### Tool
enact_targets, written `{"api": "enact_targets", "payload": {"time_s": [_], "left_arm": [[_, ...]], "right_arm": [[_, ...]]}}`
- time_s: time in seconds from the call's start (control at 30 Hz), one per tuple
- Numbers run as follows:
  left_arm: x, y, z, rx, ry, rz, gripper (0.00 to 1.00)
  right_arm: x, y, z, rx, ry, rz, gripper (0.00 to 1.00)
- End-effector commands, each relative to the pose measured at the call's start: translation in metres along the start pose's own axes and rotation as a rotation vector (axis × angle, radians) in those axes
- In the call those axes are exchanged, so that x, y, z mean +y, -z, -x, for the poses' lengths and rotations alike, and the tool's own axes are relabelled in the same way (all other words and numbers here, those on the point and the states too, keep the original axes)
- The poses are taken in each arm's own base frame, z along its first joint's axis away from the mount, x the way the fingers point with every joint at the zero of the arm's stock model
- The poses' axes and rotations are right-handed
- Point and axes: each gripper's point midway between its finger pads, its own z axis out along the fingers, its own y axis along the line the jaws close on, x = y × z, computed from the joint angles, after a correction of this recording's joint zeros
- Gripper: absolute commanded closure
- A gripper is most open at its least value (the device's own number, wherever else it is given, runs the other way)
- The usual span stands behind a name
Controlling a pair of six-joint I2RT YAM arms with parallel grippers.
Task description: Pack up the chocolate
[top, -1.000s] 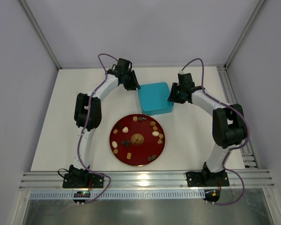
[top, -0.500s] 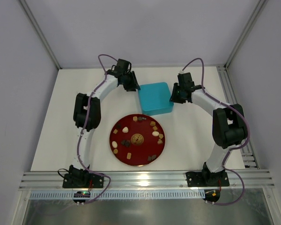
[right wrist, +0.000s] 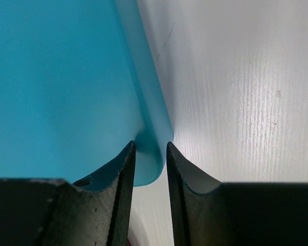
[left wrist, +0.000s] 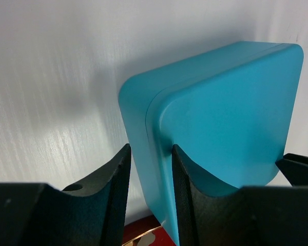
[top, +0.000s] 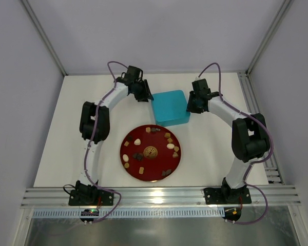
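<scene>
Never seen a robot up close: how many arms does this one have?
2. The left arm ends in the left gripper touching the teal box's lid; the right arm, opposite, has the right gripper touching the lid by the box's other edge.

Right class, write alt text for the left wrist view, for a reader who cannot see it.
The left gripper touches the lid of a closed teal box at the near edge, one finger on each side. White table beyond; a sliver of red plate below.

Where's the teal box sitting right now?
Top view: the teal box lies at the far centre of the table, just beyond the red plate, between the left gripper and right gripper, each touching the lid by an opposite side edge.
</scene>
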Motion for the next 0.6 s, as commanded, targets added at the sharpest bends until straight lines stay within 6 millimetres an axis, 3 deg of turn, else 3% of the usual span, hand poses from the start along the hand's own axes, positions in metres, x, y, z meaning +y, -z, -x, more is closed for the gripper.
{"api": "enact_targets", "payload": {"time_s": [0.0,0.13,0.23,0.57], "left_arm": [[0.11,-0.018,-0.103,0.342,0.016,0.342,0.64],[0.107,-0.016,-0.096,0.328,0.024,0.31,0.63],[0.098,-0.009,-0.084,0.293,0.017,0.273,0.6],[0.036,0.038,-0.009,0.084,-0.036,0.127,0.46]], "right_arm": [[-0.069,0.003,-0.122,0.443,0.09,-0.249,0.67],[-0.057,0.008,-0.102,0.391,0.086,-0.197,0.63],[-0.046,0.017,-0.077,0.319,0.063,-0.137,0.61],[-0.003,0.076,0.041,-0.043,-0.001,0.086,0.39]]}}
